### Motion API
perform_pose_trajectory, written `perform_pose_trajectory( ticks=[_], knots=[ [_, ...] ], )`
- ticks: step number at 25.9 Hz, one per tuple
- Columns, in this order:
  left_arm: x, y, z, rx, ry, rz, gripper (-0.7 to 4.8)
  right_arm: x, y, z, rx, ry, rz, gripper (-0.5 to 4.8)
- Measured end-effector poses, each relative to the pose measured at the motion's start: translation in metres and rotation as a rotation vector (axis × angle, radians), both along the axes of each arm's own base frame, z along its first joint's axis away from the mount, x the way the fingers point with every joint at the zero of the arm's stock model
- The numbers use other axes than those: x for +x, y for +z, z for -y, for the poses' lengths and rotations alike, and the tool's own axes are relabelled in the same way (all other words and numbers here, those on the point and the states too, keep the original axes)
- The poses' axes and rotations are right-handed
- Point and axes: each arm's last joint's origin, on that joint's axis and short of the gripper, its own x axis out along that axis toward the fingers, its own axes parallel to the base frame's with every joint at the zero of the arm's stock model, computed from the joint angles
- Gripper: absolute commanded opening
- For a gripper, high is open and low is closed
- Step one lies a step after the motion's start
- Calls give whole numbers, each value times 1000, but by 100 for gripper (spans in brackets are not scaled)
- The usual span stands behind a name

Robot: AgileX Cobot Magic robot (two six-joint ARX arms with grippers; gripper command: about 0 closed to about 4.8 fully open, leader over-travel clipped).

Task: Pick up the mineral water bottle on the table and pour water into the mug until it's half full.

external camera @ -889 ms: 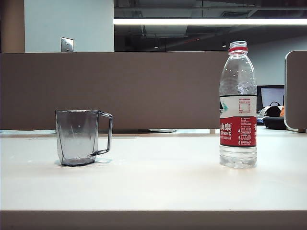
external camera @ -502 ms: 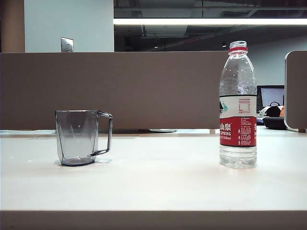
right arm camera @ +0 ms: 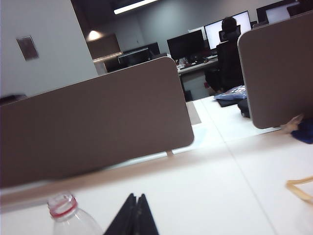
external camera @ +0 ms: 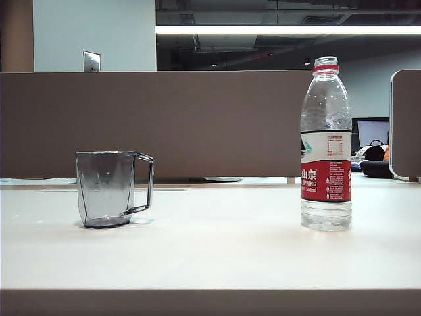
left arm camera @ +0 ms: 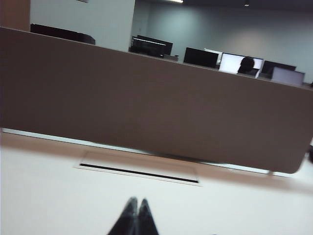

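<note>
Standing upright near the right end of the desk (external camera: 210, 257), the mineral water bottle (external camera: 326, 145) has no cap on its red-ringed neck, and only a shallow layer of water (external camera: 326, 216) shows below the label. The mug (external camera: 105, 189) sits well apart from it, toward the left end, empty as far as can be seen, with its handle turned toward the bottle. Neither arm shows in the exterior view. The left gripper (left arm camera: 134, 215) hangs over bare desk with its two claw tips pressed together and nothing between them; the right gripper (right arm camera: 135, 214) is likewise closed and empty, with the bottle's open mouth just beside it in its wrist view.

Nothing of the task looks started, so the risks lie ahead. With the claw tips together, the right gripper would likely knock the bottle over if it pushed in without opening first, and an uncapped bottle would spill. Squeezing thin plastic too hard could buckle it and let it slip. Since so little water seems to remain, half-filling the mug may call for a steep tilt, and the stream could miss the narrow rim.
</note>
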Motion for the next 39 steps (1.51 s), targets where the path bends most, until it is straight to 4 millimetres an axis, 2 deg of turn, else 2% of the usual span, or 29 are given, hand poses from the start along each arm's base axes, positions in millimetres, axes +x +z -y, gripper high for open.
perform_pose_trajectory(
  ticks=[1, 6, 9, 13, 17, 20, 22, 26, 27, 31, 34, 35, 36, 38, 39],
  knots=[
    [-2, 14, 1, 4, -24, -31, -5, -1, 13, 0, -44, -9, -41, -2],
    [5, 43, 3, 38, -91, -71, -5, 10, 43, 1, -110, -20, -62, -2],
    [16, 59, 5, 48, -131, -108, -5, 27, 51, 1, -112, 0, -115, -2],
    [38, 74, 7, 83, -178, -222, -5, 45, 54, -3, -146, 113, -177, -2],
    [49, 78, 15, 146, -252, -268, -5, 55, 60, -9, -154, 203, -223, -2],
    [57, 98, 24, 225, -354, -333, -5, 72, 64, -17, -166, 283, -409, -2],
    [58, 98, 34, 268, -451, -415, -5, 73, 66, -20, -220, 320, -509, -2],
    [54, 99, 42, 337, -522, -409, -5, 70, 66, -29, -300, 385, -504, -1],
    [55, 101, 46, 348, -547, -395, -5, 71, 64, -35, -376, 426, -496, -1],
    [62, 98, 51, 364, -544, -422, -5, 73, 57, -46, -541, 522, -523, -1],
    [62, 97, 53, 373, -533, -427, -5, 77, 48, -50, -562, 554, -585, 7],
    [61, 98, 54, 374, -539, -419, -5, 77, 47, -50, -561, 558, -604, 36],
    [60, 98, 54, 373, -539, -414, -5, 76, 46, -49, -558, 558, -611, 106],
    [61, 99, 54, 372, -535, -411, -5, 77, 46, -49, -546, 555, -617, 268],
    [62, 98, 54, 372, -533, -414, -5, 77, 46, -50, -538, 553, -620, 366]
  ],
)
